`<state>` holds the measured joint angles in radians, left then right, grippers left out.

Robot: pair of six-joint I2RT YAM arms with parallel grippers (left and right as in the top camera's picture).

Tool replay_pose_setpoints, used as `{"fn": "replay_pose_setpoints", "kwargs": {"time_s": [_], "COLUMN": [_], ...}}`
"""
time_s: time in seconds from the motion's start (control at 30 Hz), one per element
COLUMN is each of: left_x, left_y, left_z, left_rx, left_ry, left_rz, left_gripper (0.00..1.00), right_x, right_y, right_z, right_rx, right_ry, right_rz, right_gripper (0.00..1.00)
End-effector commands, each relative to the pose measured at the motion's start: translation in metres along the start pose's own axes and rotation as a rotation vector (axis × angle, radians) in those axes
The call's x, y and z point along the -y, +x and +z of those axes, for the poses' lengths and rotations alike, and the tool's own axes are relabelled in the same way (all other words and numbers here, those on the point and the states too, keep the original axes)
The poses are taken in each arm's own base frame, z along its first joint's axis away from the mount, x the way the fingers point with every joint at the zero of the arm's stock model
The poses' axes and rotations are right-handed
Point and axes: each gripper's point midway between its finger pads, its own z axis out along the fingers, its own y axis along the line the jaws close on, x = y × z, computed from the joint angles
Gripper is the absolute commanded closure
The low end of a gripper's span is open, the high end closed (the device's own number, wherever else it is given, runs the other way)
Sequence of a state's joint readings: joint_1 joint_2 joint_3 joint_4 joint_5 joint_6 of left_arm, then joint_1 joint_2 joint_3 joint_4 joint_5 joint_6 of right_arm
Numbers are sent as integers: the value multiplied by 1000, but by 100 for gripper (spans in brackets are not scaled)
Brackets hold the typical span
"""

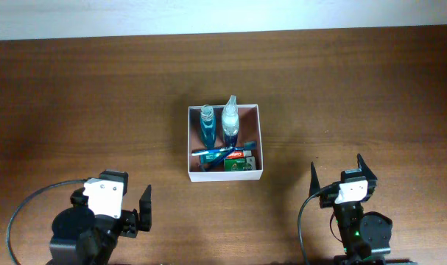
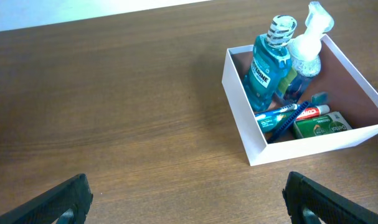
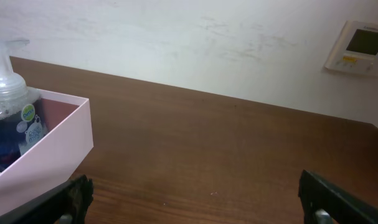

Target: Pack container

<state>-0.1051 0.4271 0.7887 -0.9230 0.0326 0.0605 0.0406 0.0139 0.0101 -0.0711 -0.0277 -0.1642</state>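
The container (image 1: 257,141) is a square white-walled box with a reddish-brown inside, at the table's middle. It holds a blue mouthwash bottle (image 1: 207,124), a clear pump bottle (image 1: 230,120), a blue toothbrush (image 1: 216,153), a toothpaste tube and a small green carton (image 1: 239,163). The left wrist view shows the container (image 2: 238,118) at upper right with these items inside. The right wrist view shows a container wall (image 3: 48,158) and the pump bottle (image 3: 8,112) at far left. My left gripper (image 1: 138,208) is open and empty, front left of the container. My right gripper (image 1: 339,175) is open and empty, front right of it.
A dark wooden table (image 1: 98,96) fills the view, with a white wall along its far edge. A wall thermostat (image 3: 360,46) shows in the right wrist view. Black cables (image 1: 24,210) loop beside each arm's base.
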Motion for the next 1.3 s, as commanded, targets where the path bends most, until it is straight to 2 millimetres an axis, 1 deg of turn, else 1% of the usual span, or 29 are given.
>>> {"fn": "replay_pose_setpoints", "kwargs": {"time_s": [0.0, 0.1, 0.17, 0.27, 0.4, 0.5, 0.6, 0.67, 0.77, 1.27], "left_x": [-2, -1, -1, -2, -11, -16, -23, -29, -29, -26], "left_y": [20, 41, 45, 38, 28, 25, 24, 27, 40, 39], "left_z": [7, 21, 31, 44, 59, 67, 68, 72, 81, 81], "left_rx": [-19, 10, 72, 206, 359, 450, 517, 531, 484, 485], "left_ry": [-15, -13, -16, -29, -82, -112, -153, -187, -190, -172], "left_rz": [14, -1, -12, -8, -12, -17, -27, -37, -36, -32], "left_gripper": [1, 1, 1, 1, 1, 1, 1, 1, 1, 1], "right_x": [1, 1, 1, 1, 1, 1, 1, 1, 1, 1], "right_y": [2, 2, 2, 2, 2, 2, 2, 2, 2, 2], "right_z": [0, 0, 0, 0, 0, 0, 0, 0, 0, 0], "right_rx": [-2, -2, -2, -2, -2, -2, -2, -2, -2, -2], "right_ry": [6, 6, 6, 6, 6, 6, 6, 6, 6, 6], "right_rz": [5, 5, 5, 5, 5, 5, 5, 5, 5, 5], "right_gripper": [2, 2, 2, 2, 2, 2, 2, 2, 2, 2]}}
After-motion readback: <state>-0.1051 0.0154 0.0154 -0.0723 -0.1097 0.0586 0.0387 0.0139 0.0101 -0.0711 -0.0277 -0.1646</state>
